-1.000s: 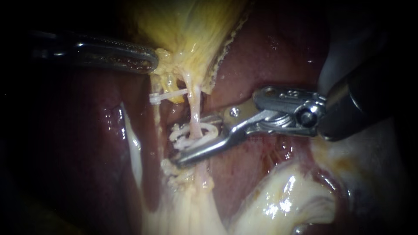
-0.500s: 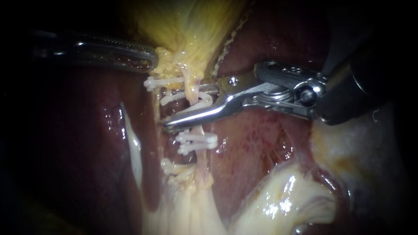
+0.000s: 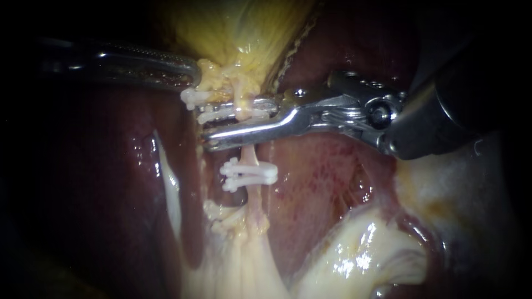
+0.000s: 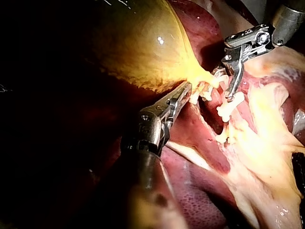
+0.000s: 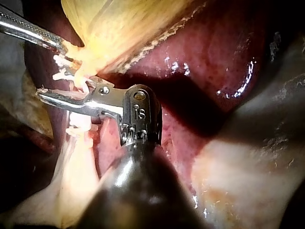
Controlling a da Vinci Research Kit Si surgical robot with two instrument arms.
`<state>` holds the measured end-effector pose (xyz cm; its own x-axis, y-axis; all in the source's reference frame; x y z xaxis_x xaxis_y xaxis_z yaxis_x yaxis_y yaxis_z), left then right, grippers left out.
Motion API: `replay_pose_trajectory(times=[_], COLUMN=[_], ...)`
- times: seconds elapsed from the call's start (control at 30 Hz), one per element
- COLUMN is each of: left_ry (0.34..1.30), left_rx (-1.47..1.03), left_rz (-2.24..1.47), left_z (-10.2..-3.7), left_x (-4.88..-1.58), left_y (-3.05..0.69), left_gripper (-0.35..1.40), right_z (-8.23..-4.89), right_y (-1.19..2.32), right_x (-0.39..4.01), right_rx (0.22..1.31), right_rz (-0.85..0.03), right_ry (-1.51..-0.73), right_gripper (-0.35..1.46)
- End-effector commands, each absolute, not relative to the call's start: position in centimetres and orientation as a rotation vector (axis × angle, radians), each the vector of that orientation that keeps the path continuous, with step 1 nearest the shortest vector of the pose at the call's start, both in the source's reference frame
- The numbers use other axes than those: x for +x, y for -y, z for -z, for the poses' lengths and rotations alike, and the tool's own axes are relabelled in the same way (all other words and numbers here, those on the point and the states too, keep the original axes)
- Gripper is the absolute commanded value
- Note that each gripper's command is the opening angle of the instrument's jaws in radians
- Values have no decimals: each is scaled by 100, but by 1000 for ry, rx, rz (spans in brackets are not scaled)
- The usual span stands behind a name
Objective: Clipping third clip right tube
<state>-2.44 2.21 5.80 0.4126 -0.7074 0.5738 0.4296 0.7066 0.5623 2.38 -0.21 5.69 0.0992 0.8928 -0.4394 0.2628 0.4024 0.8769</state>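
Two jaws of the right instrument (image 3: 217, 124) are closed almost together on a white clip (image 3: 221, 113) set across the tube (image 3: 250, 158), just below the gallbladder (image 3: 244, 33). Farther down the same tube two more clips (image 3: 250, 173) are seen side by side, and the gallbladder's neck is gripped between the jaws of the left instrument (image 3: 191, 77).

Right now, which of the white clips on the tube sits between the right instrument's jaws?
The second clip from the gallbladder, held between the right instrument's jaws. The top clip sits above them; the lower pair sits below, clear.
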Motion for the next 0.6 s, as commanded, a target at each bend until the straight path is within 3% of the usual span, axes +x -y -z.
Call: replay_pose_trajectory(times=[0.03,0.13,0.23,0.33,0.6], left_ry=[889,889,889,889,889], left_rx=[353,353,353,353,354], left_rz=[734,734,734,734,734], left_z=[-580,-580,-580,-580,-580], left_x=[-244,-244,-244,-244,-244], left_y=[-221,-221,-221,-221,-221], left_gripper=[-35,-35,-35,-35,-35], right_z=[-570,-571,-571,-572,-573], right_y=[21,20,20,20,19], right_x=[237,234,231,231,231], right_rx=[1108,1111,1132,1186,1187], right_rz=[-645,-642,-627,-668,-677], right_ry=[-1435,-1434,-1429,-1395,-1392], right_gripper=[26,11,-35,-35,-35])
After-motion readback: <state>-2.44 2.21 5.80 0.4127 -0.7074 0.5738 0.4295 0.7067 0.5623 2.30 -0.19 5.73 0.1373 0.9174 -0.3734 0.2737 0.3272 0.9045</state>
